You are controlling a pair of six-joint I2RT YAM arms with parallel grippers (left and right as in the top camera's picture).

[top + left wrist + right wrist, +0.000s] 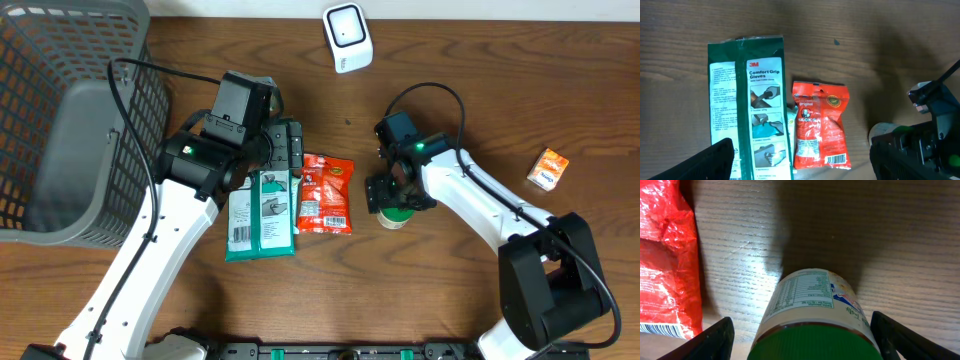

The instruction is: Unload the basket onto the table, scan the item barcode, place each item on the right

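Observation:
A jar with a green lid [398, 214] and a printed label [812, 292] stands on the wooden table. My right gripper [802, 340] is low over it and open, one finger on each side of the lid; the left finger [710, 342] is clear of the jar and the right one is close to it. A red snack bag [819, 125] lies flat with its barcode facing up, beside a green 3M gloves pack [762, 100]. My left gripper [805, 160] hovers open above both, holding nothing. The white scanner [347, 37] stands at the far edge.
A grey mesh basket [60, 120] fills the far left. A small orange box [549, 168] lies at the right. My left arm [170, 230] reaches over the table's left side, and my right arm [490, 210] comes in from the lower right.

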